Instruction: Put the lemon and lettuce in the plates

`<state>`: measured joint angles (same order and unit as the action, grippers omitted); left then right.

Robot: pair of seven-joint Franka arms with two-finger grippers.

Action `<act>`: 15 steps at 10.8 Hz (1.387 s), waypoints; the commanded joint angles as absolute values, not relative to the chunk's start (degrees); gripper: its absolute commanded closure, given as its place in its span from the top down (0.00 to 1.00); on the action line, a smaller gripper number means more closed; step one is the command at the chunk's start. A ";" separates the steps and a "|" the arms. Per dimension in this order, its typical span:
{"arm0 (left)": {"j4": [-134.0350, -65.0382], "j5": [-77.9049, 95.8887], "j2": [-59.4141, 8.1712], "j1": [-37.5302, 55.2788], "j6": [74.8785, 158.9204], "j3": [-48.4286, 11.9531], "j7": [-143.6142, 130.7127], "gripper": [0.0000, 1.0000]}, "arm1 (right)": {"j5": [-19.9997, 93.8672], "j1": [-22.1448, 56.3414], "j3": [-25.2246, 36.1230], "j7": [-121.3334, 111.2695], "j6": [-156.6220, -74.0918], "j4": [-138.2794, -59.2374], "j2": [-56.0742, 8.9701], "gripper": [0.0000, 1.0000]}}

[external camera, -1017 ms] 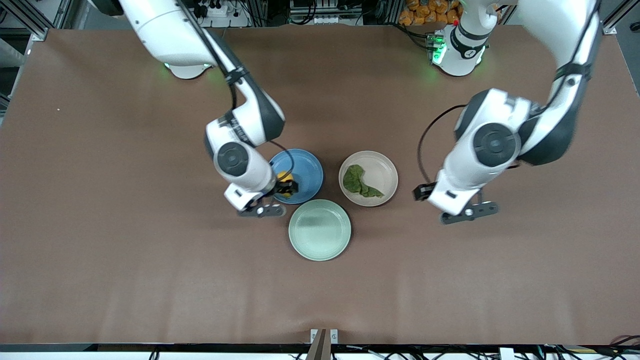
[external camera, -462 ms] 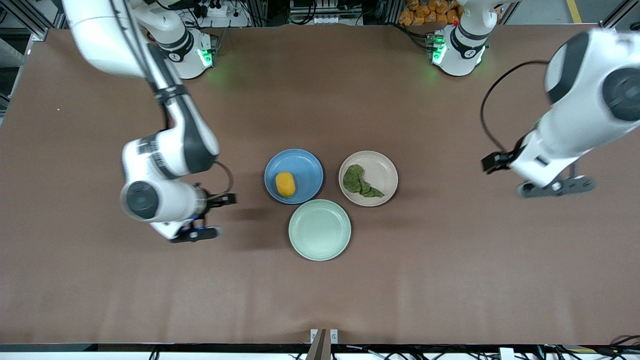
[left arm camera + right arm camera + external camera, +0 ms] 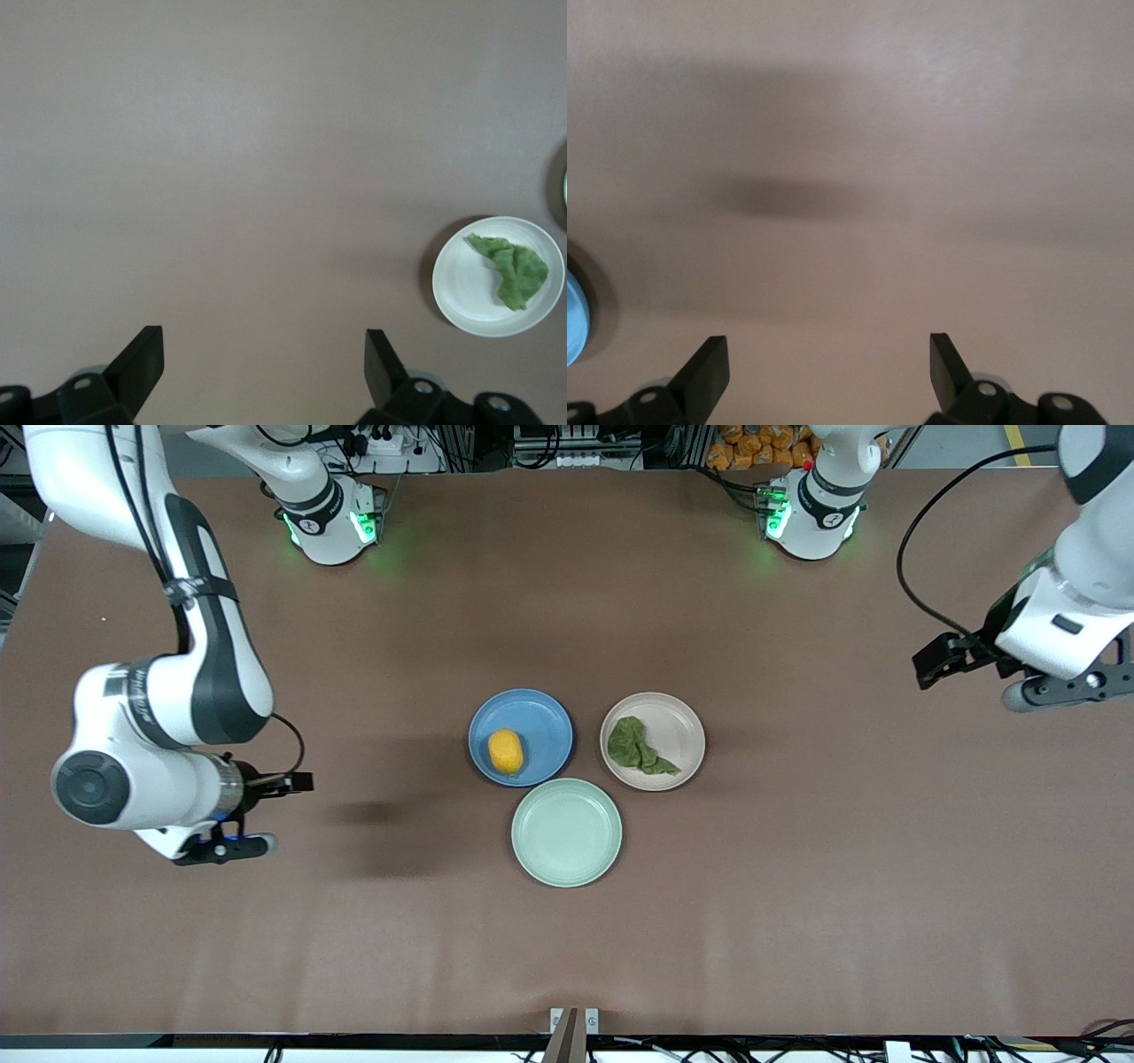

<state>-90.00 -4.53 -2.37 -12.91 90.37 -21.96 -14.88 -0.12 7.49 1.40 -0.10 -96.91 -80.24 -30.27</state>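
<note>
the lemon [image 3: 506, 751] lies in the blue plate [image 3: 540, 717]; the lettuce [image 3: 640, 747] lies in the beige-pink plate [image 3: 682, 726] beside it. both look placed. the lemon seems firm and apt to roll, best pinched across its middle; the leaf looks limp and light. the left gripper [image 3: 264, 365] and right gripper [image 3: 829, 363] hang over bare table [image 3: 797, 868], jaws spread, empty.
</note>
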 commanded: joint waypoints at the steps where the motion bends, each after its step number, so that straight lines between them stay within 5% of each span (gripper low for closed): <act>1: -89.56 -1.07 -0.28 -15.46 88.77 -21.97 -11.34 1.00 | -1.67 5.54 0.44 0.00 -93.62 -80.86 -25.24 1.00; 7: -89.56 0.17 2.20 -15.47 86.84 -21.88 -10.46 1.00 | -0.70 4.75 -0.96 0.08 -88.68 -85.30 -9.45 1.00; 10: -89.56 0.79 2.20 -3.11 86.66 -8.14 -8.44 1.00 | -0.61 0.27 -4.30 -0.62 -88.77 -92.45 -0.55 1.00; 15: -89.47 1.41 2.20 -1.76 86.13 -6.42 -4.48 1.00 | -1.14 -1.05 -3.78 -0.79 -84.23 -90.19 2.73 1.00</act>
